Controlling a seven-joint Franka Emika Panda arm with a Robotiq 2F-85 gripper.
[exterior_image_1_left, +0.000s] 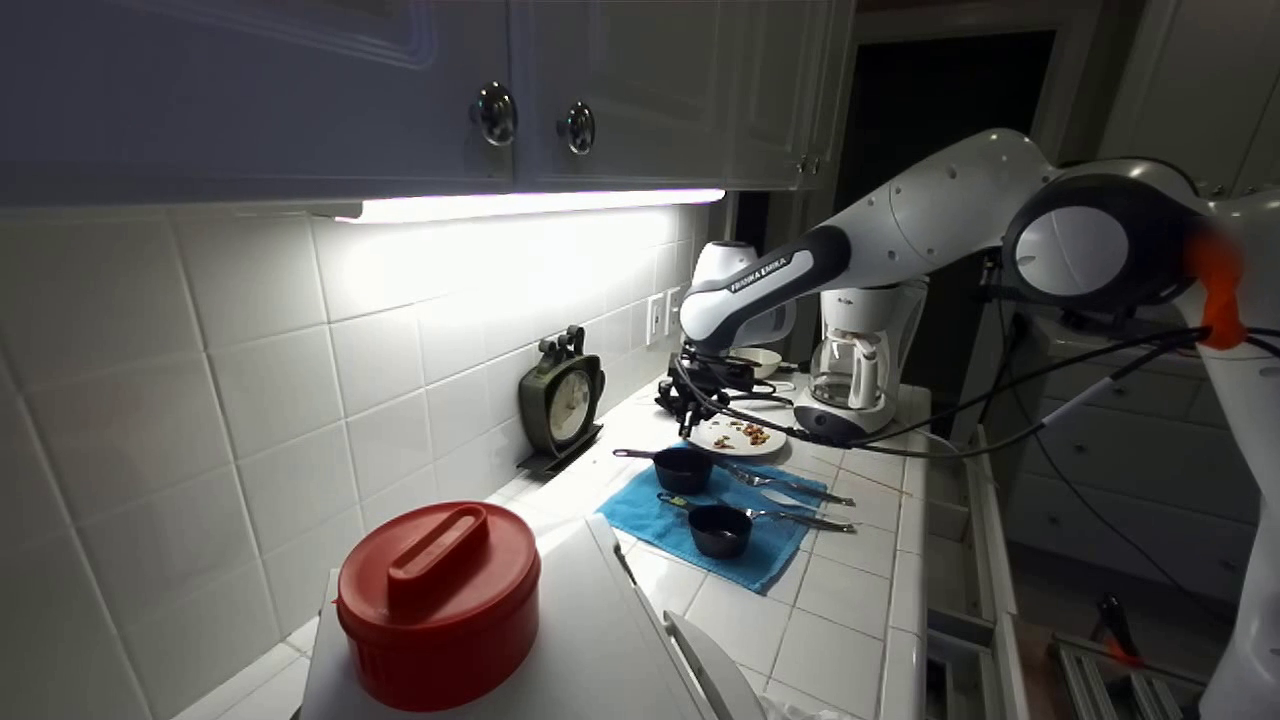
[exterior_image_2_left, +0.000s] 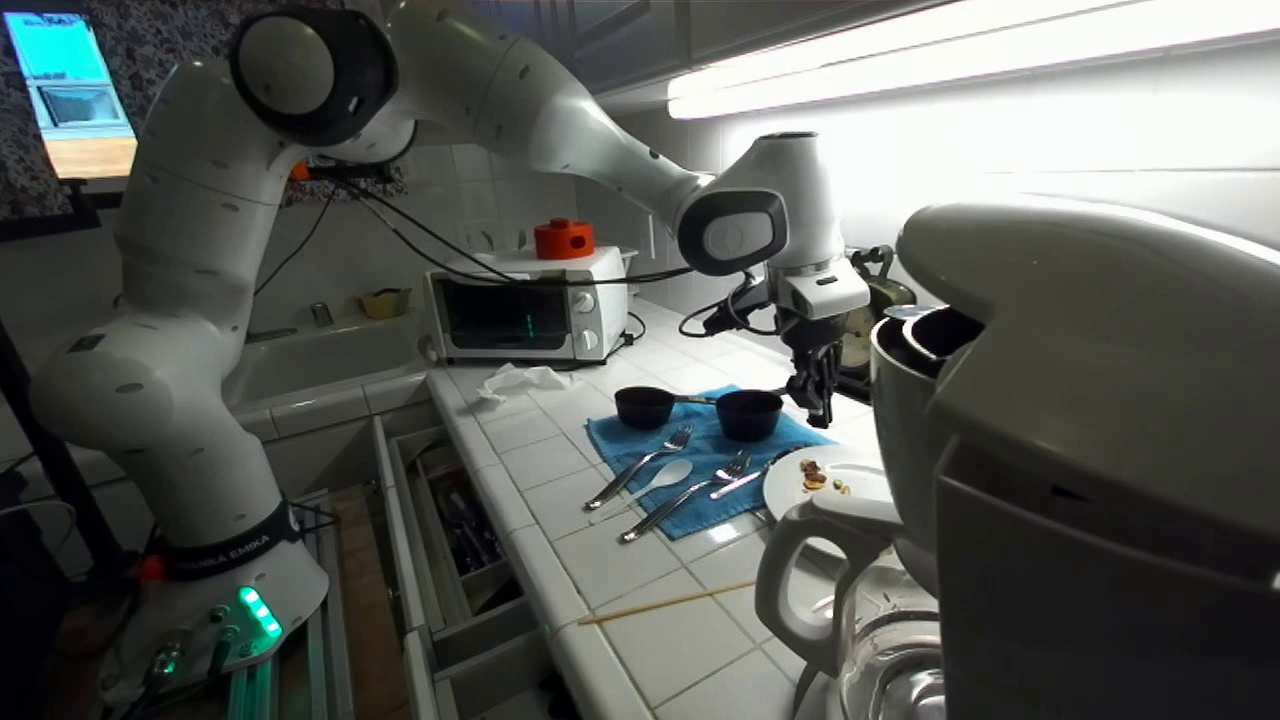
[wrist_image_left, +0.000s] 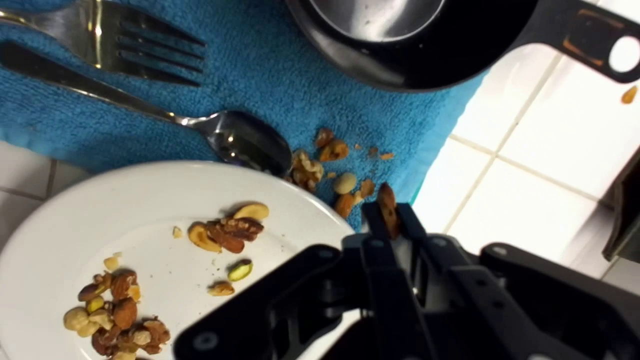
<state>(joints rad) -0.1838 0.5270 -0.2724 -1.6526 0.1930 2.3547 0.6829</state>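
In the wrist view my gripper (wrist_image_left: 391, 218) is shut on a brown almond-like nut (wrist_image_left: 388, 206), whose pointed end sticks out past the fingertips. Below it, loose nuts (wrist_image_left: 345, 183) lie on the blue towel (wrist_image_left: 250, 95) beside a white plate (wrist_image_left: 165, 200). More nuts (wrist_image_left: 125, 312) sit in two groups on that plate. A spoon (wrist_image_left: 250, 142) and a fork (wrist_image_left: 95, 35) rest on the towel, near a black pot (wrist_image_left: 480, 45). Both exterior views show the gripper (exterior_image_1_left: 688, 425) (exterior_image_2_left: 817, 410) pointing down above the counter, near the plate and pots; the nut is too small to see there.
Two black pots (exterior_image_1_left: 720, 531) (exterior_image_2_left: 645, 407) stand on the towel. A coffee maker (exterior_image_1_left: 850, 340) is beyond the plate, and a green scale (exterior_image_1_left: 560, 400) leans near the tiled wall. A toaster oven (exterior_image_2_left: 530, 310) bears a red container (exterior_image_2_left: 564, 240). Drawers (exterior_image_2_left: 400, 560) stand pulled out below the counter.
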